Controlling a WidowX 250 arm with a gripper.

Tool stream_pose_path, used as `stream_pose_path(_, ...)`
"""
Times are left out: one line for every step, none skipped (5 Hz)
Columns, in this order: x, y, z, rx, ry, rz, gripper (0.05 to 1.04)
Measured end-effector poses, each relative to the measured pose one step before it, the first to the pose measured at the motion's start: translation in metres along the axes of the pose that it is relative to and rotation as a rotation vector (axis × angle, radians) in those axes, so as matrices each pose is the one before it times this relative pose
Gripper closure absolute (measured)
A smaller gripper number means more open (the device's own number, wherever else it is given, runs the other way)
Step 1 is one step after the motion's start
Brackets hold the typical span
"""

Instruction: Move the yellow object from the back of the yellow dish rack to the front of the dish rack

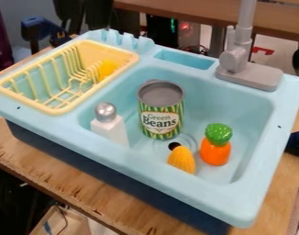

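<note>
Pincer (85, 16) is prob. the dark shape at the top edge, upper L of view, beyond the sink (256, 193); poor view there, so can't tell how far open it is or if it has hold of anything. Nearest it is the yellow wire rack (67, 110), set in the sink's L end w/ a small yellow item (107, 69) in it. In the basin: green beans can (161, 112), upright nr the middle; white bottle w/ silver top (110, 126) to its L, by the wall; yellow corn (182, 160) nr the drain (174, 145), toward the front; orange carrot w/ green top (215, 149) to the corn's R. Grey faucet (240, 64) at back R, next to a narrow compartment (185, 59) in the rim. Sink sits on a wooden table (66, 172); dark blue clamp (38, 27) at upper L
</note>
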State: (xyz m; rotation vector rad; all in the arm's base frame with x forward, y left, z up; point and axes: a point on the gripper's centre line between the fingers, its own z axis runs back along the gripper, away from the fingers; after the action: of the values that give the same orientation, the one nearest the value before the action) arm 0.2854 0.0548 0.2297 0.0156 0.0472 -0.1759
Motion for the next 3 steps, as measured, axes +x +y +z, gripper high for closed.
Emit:
stream_pose_path(0.00258,0.00037,-0.01098,-0.0146,0.0355,-0.0013,0.081)
stream_pose_path(0.01141,0.00983,-0.00994,-0.0181,-0.0096,0.0139,0.081)
stream_pose_path(0.01091,0.0128,-0.00522,0.0073,-0.0282,0.0365,0.081)
